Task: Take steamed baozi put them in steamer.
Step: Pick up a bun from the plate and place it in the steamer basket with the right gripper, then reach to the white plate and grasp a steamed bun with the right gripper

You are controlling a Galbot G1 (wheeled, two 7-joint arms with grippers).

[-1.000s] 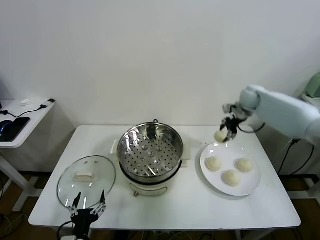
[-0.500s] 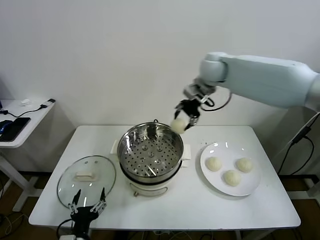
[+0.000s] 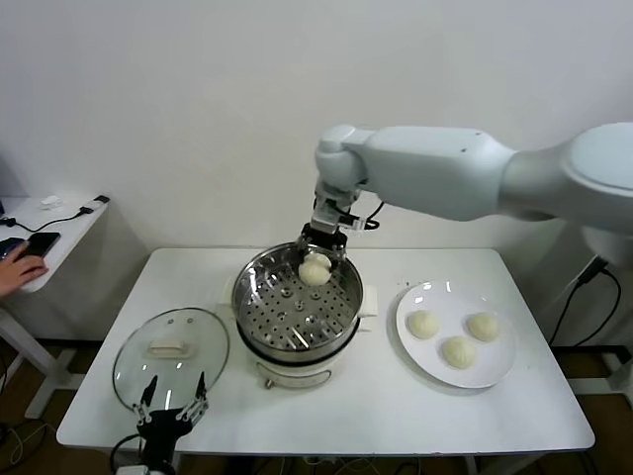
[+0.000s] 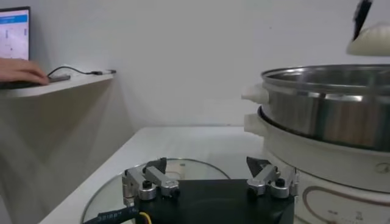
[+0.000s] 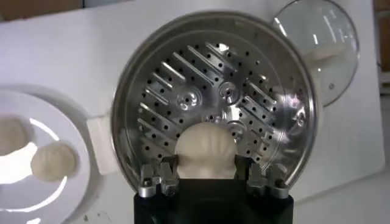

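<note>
The right end effector (image 3: 316, 259) hangs over the far rim of the steamer (image 3: 297, 302), its two fingers closed on one steamed baozi (image 3: 315, 269). In the right wrist view that bun (image 5: 205, 150) sits squarely between the fingers (image 5: 159, 179), pinched from both sides, with the perforated basket floor (image 5: 213, 103) spread out below it — the bun is held in the air above the floor, not resting on it. From the head view it hangs just inside the far edge of the steel pot rather than over its middle.

The other three baozi (image 3: 457, 349) lie on the white plate (image 3: 498, 370), which sits on the bench (image 3: 396, 406) just beside the steamer on the robot's right; they are close together but apart from the end effector. The steamer basket holds nothing else.

The left end effector (image 3: 171, 420) is parked low at the near edge of the bench, by the glass lid (image 3: 170, 356) that lies flat on the steamer's left. Its fingers (image 4: 145, 182) stand spread wide, gripping nothing; in the left wrist view the lid (image 4: 183, 170) lies just beyond them and the steamer's steel wall (image 4: 326, 112) rises to one side.

On the side desk (image 3: 49, 242) a person's hand (image 3: 18, 269) rests.
</note>
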